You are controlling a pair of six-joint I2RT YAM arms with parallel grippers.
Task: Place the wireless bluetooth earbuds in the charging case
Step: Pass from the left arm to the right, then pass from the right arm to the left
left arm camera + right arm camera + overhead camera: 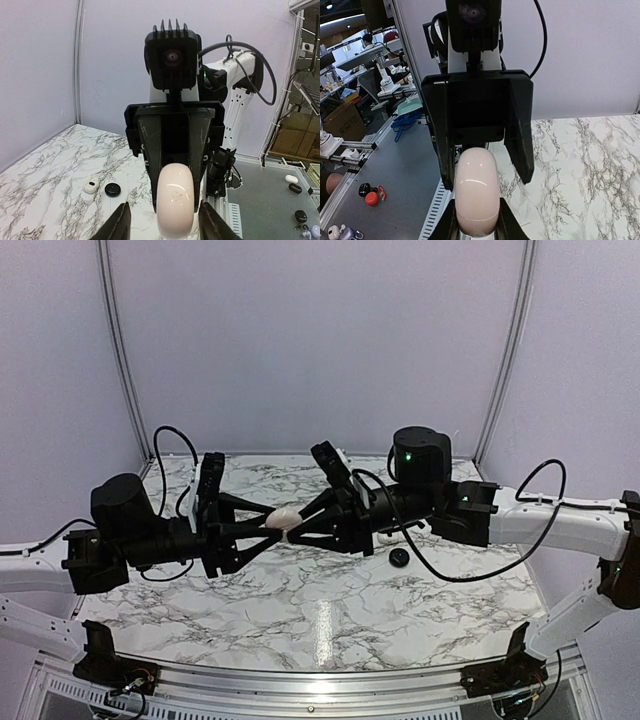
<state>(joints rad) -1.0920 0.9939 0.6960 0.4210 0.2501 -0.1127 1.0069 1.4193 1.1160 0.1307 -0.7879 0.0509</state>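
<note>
**Right gripper [300,524] clamps charging case [284,519]**

Top: it meets the left gripper [262,526] above the marble table [330,610], with the case between them.
Left wrist: left fingers [120,226] spread, flanking the case.
Right wrist: right fingers [512,227] pinch its sides.

Left arm [135,525] and right arm [415,502] nose to nose; left jaws parted, right jaws clamped.

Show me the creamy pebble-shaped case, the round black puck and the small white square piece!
cream pebble-shaped charging case [476,195]: right wrist view, middle of shell.
round black puck [113,189]: left wrist view, its top.
small white squarish piece [90,185]: left wrist view, its top.
</note>
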